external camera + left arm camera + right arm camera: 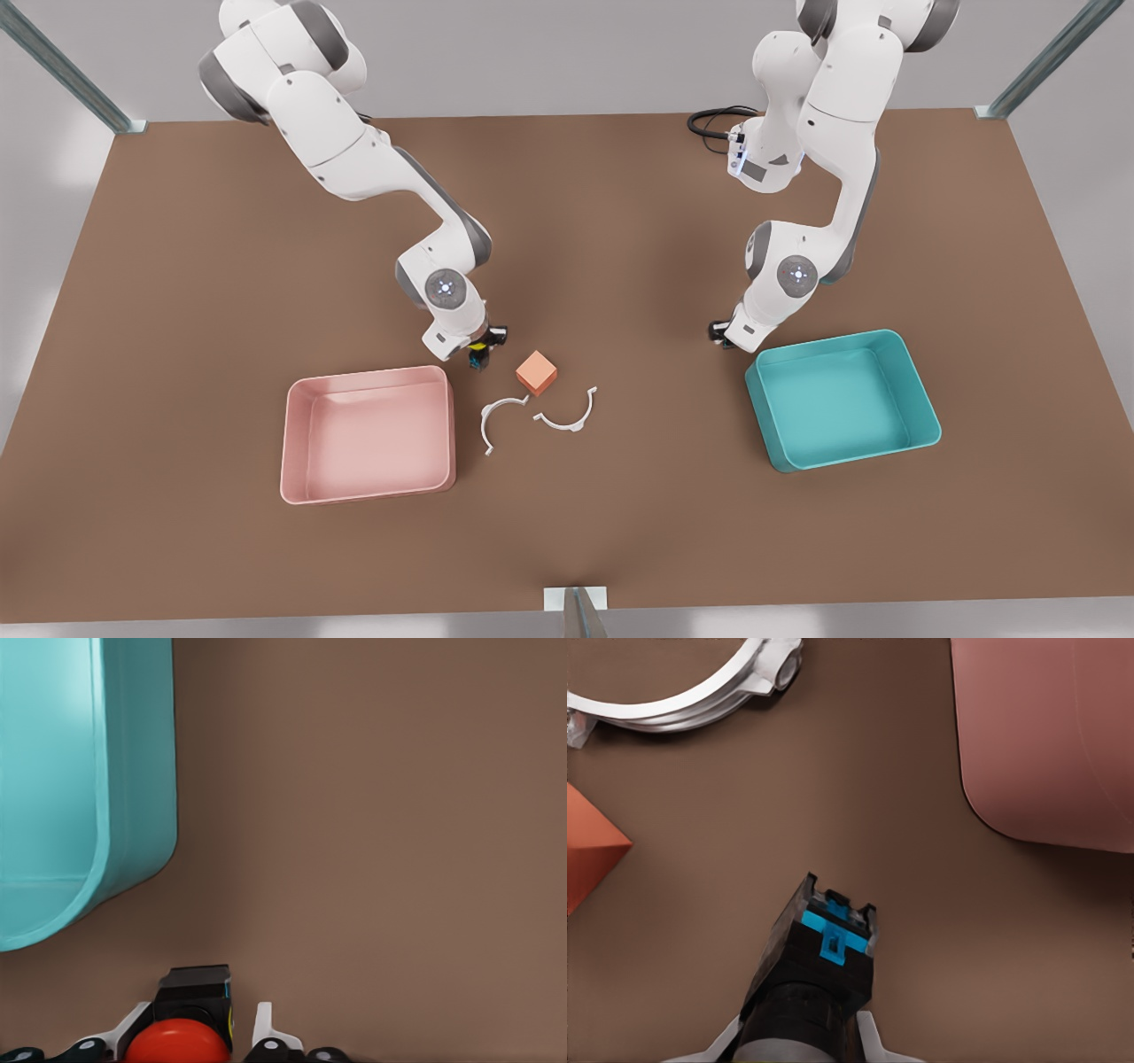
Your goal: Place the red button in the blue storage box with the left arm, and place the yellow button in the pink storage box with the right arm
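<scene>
My left gripper (pixel 719 335) is low over the table on the front view's right, just off the far left corner of the blue storage box (pixel 824 341). It is shut on the red button (pixel 177 1041), whose red cap and black base sit between the fingers (pixel 264 1026); the box wall (pixel 133 771) is close beside it. On the front view's left, my right gripper (pixel 478 341) is shut on the yellow button (pixel 819 966), whose black base with a blue clip points away. That gripper is beside the far right corner of the pink storage box (pixel 368 377).
An orange cube (pixel 536 372) sits just right of the right gripper in the front view. Two white curved clamp halves (pixel 496 416) (pixel 567 416) lie in front of it, between the two boxes. Both boxes hold nothing.
</scene>
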